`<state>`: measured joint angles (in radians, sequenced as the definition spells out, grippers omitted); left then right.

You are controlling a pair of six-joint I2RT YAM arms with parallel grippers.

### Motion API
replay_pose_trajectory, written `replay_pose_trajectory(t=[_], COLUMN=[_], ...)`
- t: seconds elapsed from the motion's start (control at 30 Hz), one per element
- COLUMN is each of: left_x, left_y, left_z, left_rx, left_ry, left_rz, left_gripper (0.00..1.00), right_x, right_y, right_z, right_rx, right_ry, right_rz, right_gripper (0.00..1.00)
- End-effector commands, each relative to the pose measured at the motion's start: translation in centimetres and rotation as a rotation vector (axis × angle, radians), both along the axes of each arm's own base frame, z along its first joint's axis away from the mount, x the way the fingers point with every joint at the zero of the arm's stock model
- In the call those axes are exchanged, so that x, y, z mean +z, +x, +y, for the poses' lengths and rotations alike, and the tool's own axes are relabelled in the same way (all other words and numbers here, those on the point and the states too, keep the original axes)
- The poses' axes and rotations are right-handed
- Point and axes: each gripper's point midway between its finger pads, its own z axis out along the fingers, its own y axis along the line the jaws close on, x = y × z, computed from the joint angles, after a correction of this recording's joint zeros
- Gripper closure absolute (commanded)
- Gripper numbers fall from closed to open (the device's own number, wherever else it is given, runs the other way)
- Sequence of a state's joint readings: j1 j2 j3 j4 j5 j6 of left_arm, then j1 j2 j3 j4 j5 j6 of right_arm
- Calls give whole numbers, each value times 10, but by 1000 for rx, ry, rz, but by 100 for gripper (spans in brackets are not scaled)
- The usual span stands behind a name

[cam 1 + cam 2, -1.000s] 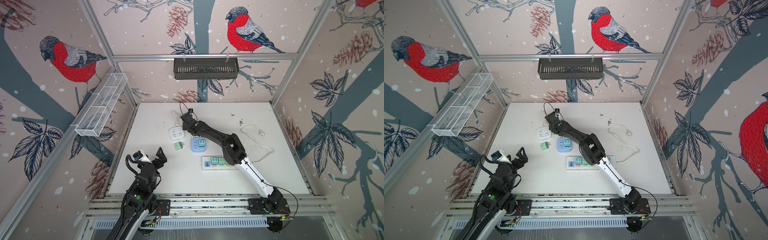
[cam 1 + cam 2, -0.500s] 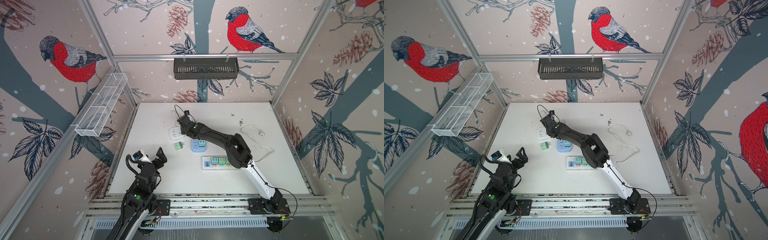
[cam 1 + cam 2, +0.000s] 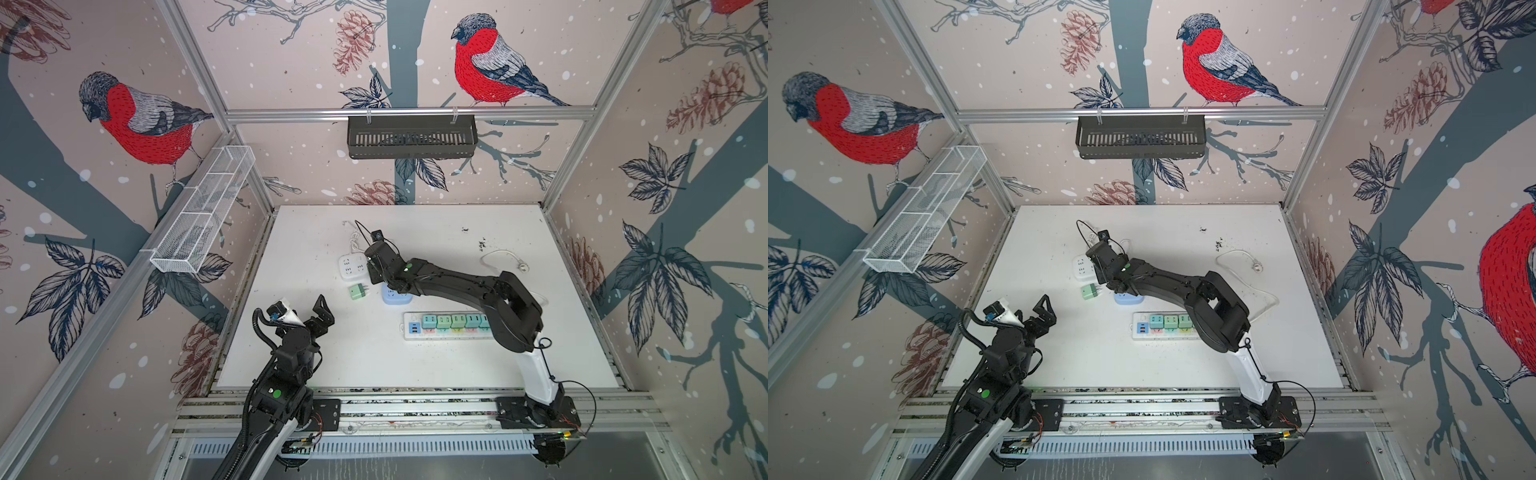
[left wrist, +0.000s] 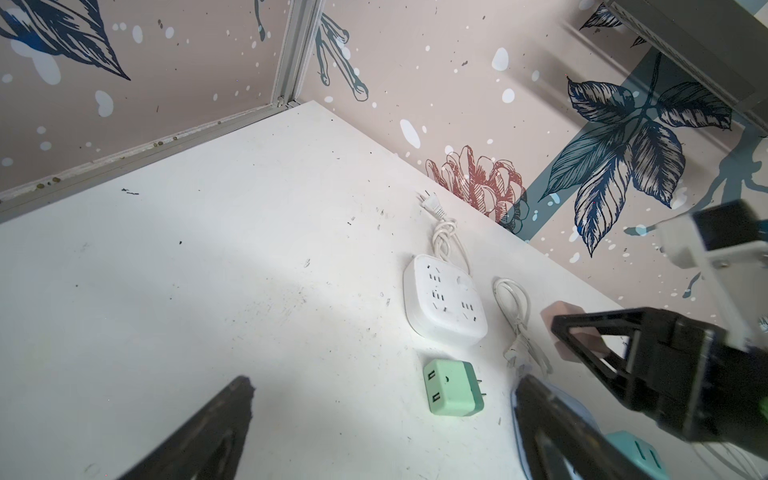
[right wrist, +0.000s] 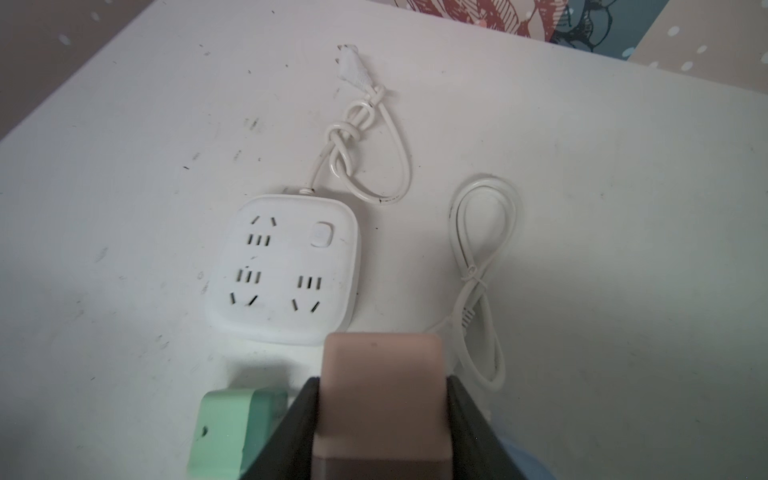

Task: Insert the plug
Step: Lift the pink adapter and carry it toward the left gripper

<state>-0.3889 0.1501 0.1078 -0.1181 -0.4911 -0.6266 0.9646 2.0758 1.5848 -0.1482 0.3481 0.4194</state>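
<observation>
**Room.** An aluminium frame [image 3: 409, 111] is carrying walls [image 3: 291, 66] papered with red-breasted birds, pine cones and leaves. A black basket [image 3: 411, 137] is hanging on the back rail. A wire basket [image 3: 203, 208] is hanging on the left wall.

**Surface.** A white table [image 3: 374, 365], scuffed and flecked with dark specks, is bearing:
- a square socket block [image 5: 286, 270] trailing a knotted cord
- a green adapter [image 4: 453, 386] lying just beside it
- a blue block [image 3: 395, 296]
- a long power strip [image 3: 415, 330] carrying a row of teal adapters
- a loose cable [image 3: 503, 255] toward the right

**Right claw** [image 5: 380, 384]. It is clamping the pink plug [image 5: 380, 357] by its sides. It is holding the plug just beside the square socket block, between the green adapter and the blue block.

**Left claw** [image 4: 386, 424]. It is hovering over the table's front left, jaws wide apart and empty.
</observation>
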Motion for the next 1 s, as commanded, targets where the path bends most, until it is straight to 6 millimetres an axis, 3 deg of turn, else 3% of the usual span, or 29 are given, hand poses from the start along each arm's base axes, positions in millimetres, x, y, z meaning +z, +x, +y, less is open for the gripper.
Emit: replay_pose_trajectory(t=[0.0,0.23,0.63,0.97], left_x=[7,8,24,73], left_y=[2,4,7,-5], left_z=[-4,-13,-42,-96], left_rx=[-25,-74,-242,-558], left_ry=[-2,2,25,-10], left_rz=[-30,-52,-143,-278], left_gripper=[2,2,2,2], right_x=[32,46,58,85], right_y=[-7,-39,-94,-123], right_z=[-6,-49,-82,-117], right_rx=[28,54,198,228], right_ry=[77,80,119,209], right_rz=[-102,-231,-353,-489], right_gripper=[74,73,72,79])
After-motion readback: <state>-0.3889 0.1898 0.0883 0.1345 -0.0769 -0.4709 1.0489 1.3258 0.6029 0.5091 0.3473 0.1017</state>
